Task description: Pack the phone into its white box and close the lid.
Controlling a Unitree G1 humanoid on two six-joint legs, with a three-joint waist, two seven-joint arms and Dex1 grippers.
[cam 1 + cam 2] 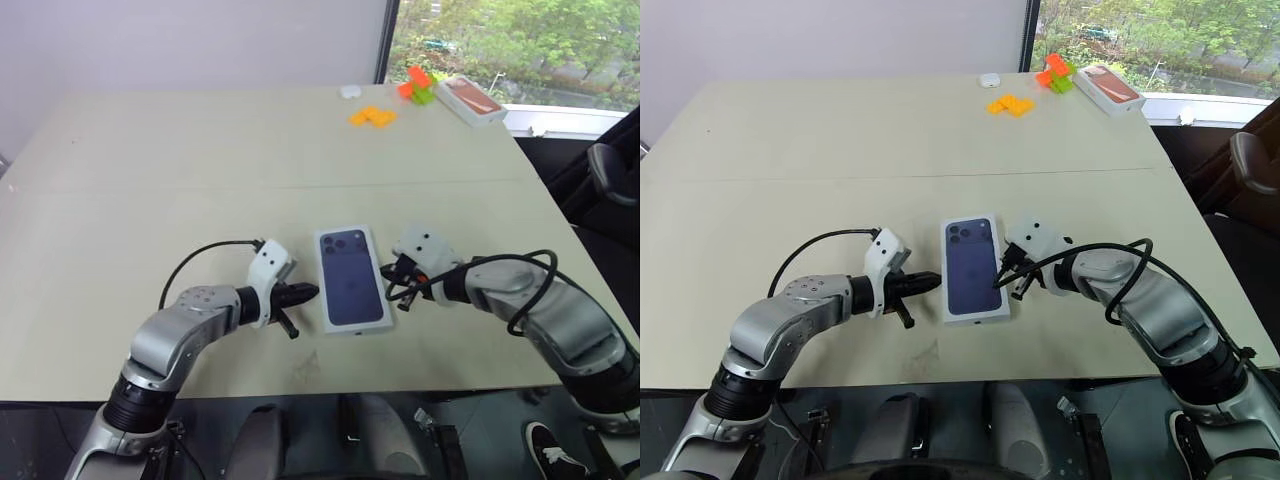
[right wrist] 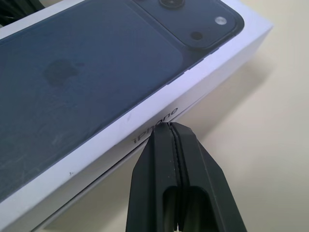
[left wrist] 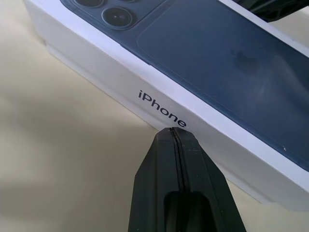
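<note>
One white box (image 1: 352, 278), navy phone print on lid, apparently closed

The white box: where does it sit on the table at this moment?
In the left eye view, the white box lies flat near the table's front edge, lid on, between the shut left claw and the shut right claw.

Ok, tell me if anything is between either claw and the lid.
Nothing visible is. The left claw, shut, has its tip right at the left side wall of the lid, by the printed lettering. The right claw, also shut, is at the opposite side wall.
</note>
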